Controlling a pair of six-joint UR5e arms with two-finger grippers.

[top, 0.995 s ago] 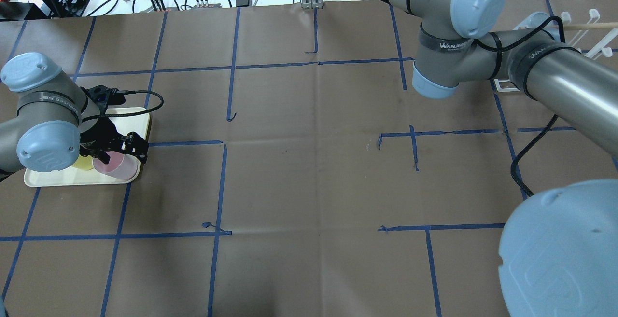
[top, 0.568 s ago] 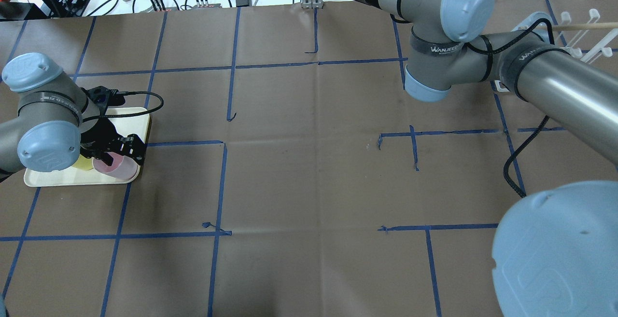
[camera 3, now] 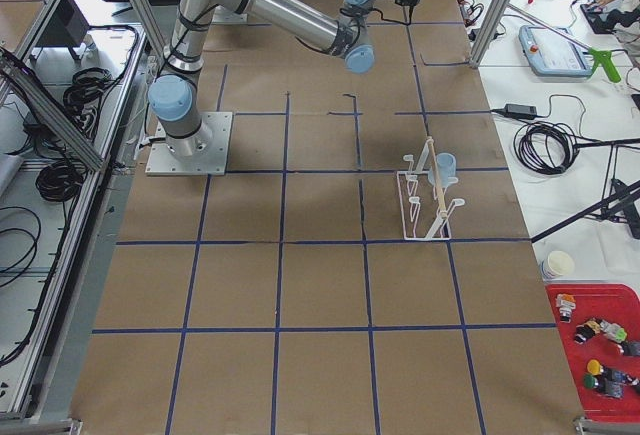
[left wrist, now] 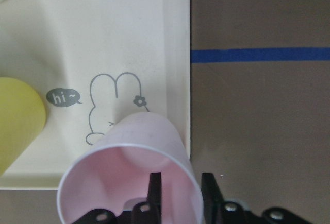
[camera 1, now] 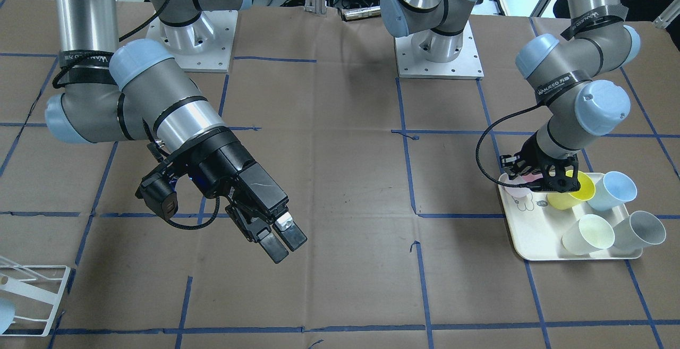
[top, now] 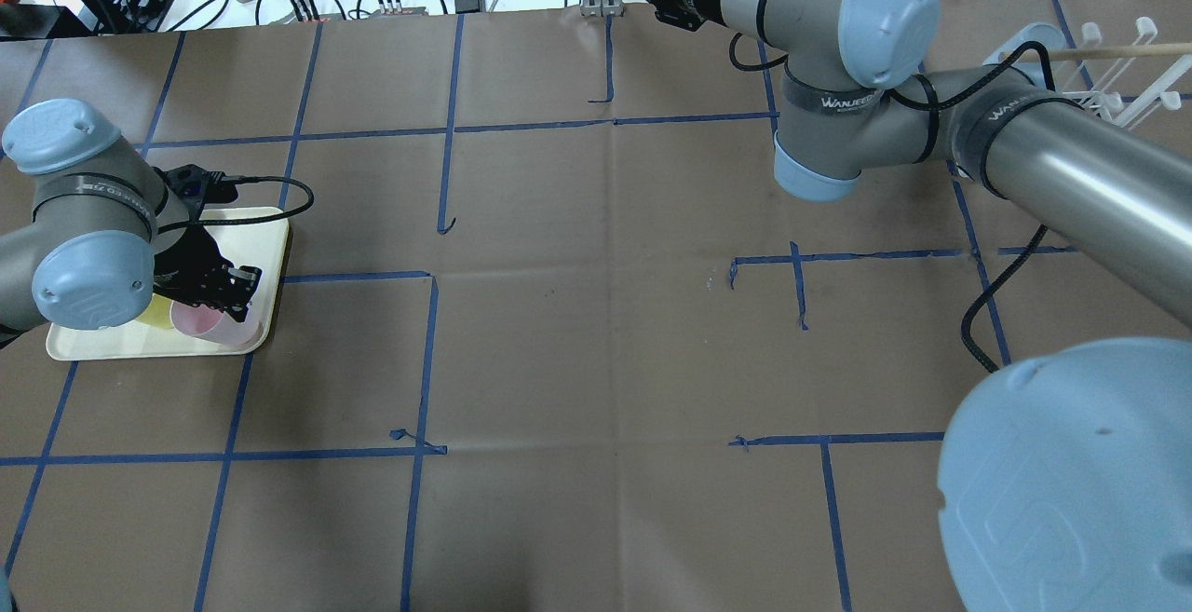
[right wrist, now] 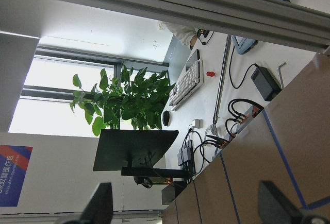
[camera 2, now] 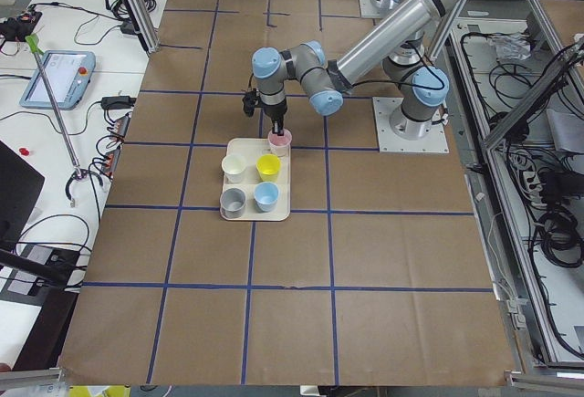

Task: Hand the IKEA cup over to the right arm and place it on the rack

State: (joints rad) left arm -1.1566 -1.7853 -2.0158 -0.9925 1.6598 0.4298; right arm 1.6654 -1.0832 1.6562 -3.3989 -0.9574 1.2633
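Note:
The pink IKEA cup (left wrist: 129,177) stands at the near corner of the cream tray (left wrist: 129,28), beside a rabbit drawing. My left gripper (left wrist: 180,193) is shut on its rim, one finger inside and one outside. The front-facing view shows the same grip (camera 1: 536,179) on the pink cup (camera 1: 516,190). My right gripper (camera 1: 284,240) hangs above the table's middle, away from the cup; its wrist view shows the fingers far apart and nothing between them. The white wire rack (camera 3: 425,200) stands on the right side of the table, with a light blue cup (camera 3: 445,165) on it.
On the tray (camera 1: 531,232) also stand a yellow cup (camera 1: 571,192), a light blue cup (camera 1: 616,189), a cream cup (camera 1: 587,235) and a grey cup (camera 1: 640,229). Brown paper with blue tape lines covers the table. Cables and devices lie beyond the far edge.
My left gripper's fingers have come together on the pink cup's rim. The right arm has barely moved, only turned its gripper a little.

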